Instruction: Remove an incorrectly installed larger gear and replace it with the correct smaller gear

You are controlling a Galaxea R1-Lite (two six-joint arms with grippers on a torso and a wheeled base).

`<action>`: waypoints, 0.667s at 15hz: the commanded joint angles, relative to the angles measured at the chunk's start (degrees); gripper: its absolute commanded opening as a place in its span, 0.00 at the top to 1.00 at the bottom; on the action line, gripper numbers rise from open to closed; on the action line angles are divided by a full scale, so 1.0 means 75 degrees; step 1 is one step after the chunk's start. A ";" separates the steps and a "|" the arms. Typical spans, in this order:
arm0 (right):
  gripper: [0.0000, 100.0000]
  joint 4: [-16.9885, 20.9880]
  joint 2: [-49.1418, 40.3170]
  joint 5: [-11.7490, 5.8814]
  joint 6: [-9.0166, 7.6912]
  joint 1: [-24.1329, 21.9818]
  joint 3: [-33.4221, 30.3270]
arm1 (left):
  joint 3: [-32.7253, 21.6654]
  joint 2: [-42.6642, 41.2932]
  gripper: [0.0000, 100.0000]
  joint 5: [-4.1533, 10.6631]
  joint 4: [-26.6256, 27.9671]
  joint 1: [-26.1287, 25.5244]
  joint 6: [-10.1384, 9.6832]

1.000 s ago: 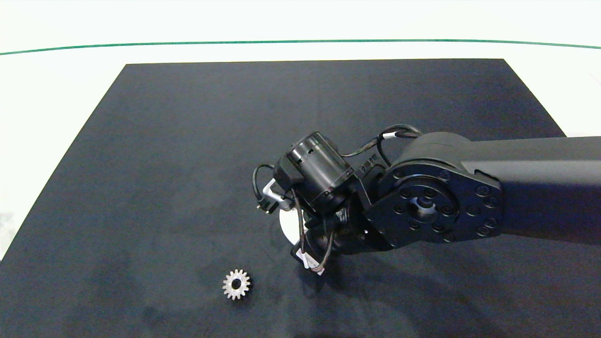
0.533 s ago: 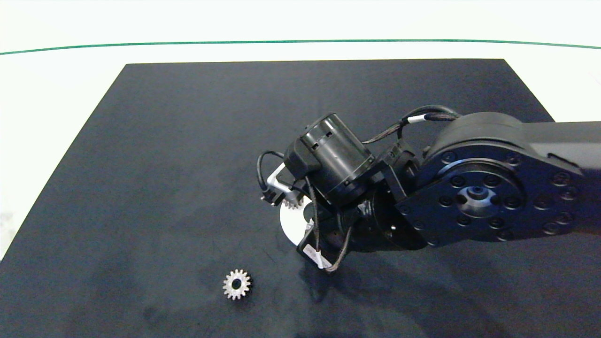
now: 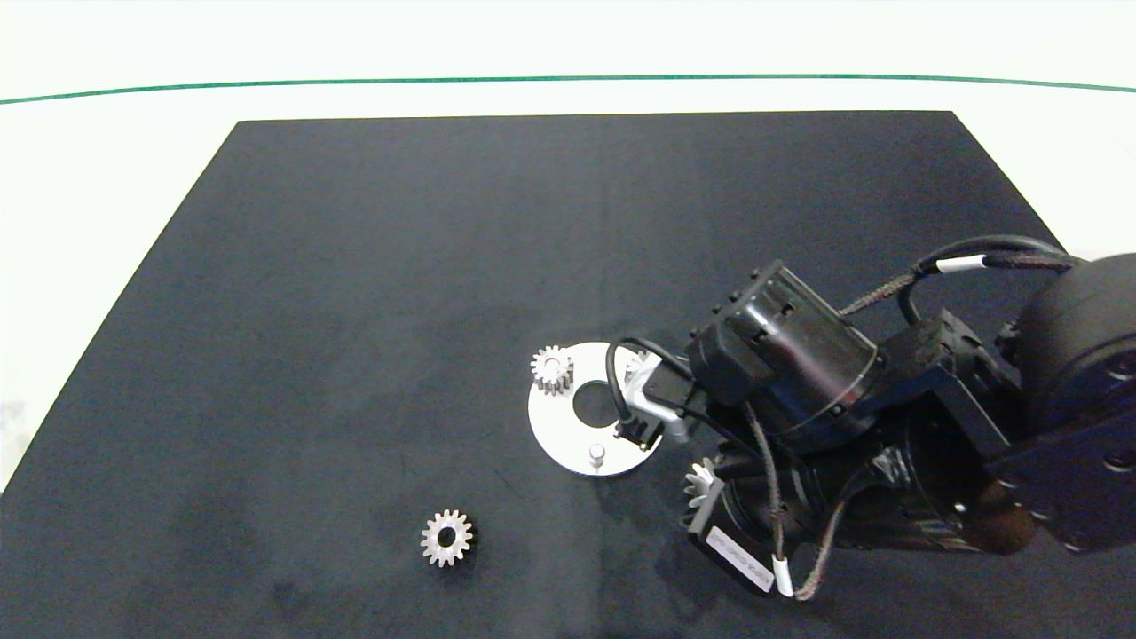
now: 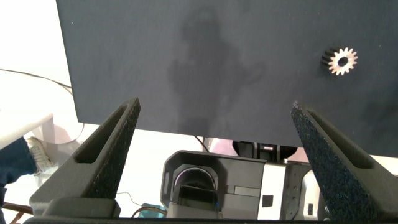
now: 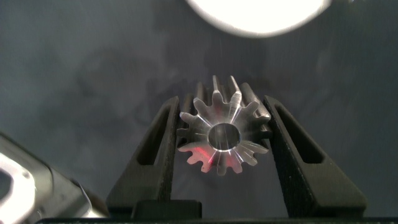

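Observation:
The larger gear (image 5: 222, 134), shiny with long pointed teeth, sits between the fingers of my right gripper (image 5: 222, 102), which is shut on it. In the head view a few of its teeth (image 3: 700, 484) show under the wrist, just right of the white round plate (image 3: 568, 435). The plate carries two small gears (image 3: 551, 369), on its far left and far right, and a bare peg (image 3: 597, 454) at its near side. The smaller gear (image 3: 446, 538) lies loose on the black mat, front left of the plate, also seen as (image 4: 340, 61). My left gripper (image 4: 214, 118) is open and empty, beyond the mat's edge.
The black mat (image 3: 355, 266) covers most of the white table, with a green line (image 3: 568, 78) along the far side. My right arm (image 3: 976, 417) fills the near right area. The plate shows as a bright blur (image 5: 258, 12) beyond the held gear.
My right arm has drawn back to the right and nearer, taking the larger gear off the plate. The plate, its far left small gear and a bare peg are now uncovered.

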 commanded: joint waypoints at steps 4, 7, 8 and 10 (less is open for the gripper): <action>1.00 -0.0877 -0.1280 0.0162 0.0009 -0.0620 0.2169 | -0.0003 0.0009 0.00 0.0007 0.0045 0.0007 -0.0010; 1.00 -0.1815 -0.1327 0.0350 0.0009 -0.0831 0.2884 | 0.0008 0.0009 0.00 0.0007 0.0045 0.0007 -0.0010; 1.00 -0.1990 -0.1339 0.0467 0.0009 -0.0878 0.3036 | -0.0003 0.0009 0.00 0.0007 0.0045 0.0007 -0.0010; 1.00 -0.2166 -0.1351 0.0619 0.0020 -0.0983 0.3283 | -0.0003 0.0009 0.00 0.0007 0.0045 0.0007 -0.0010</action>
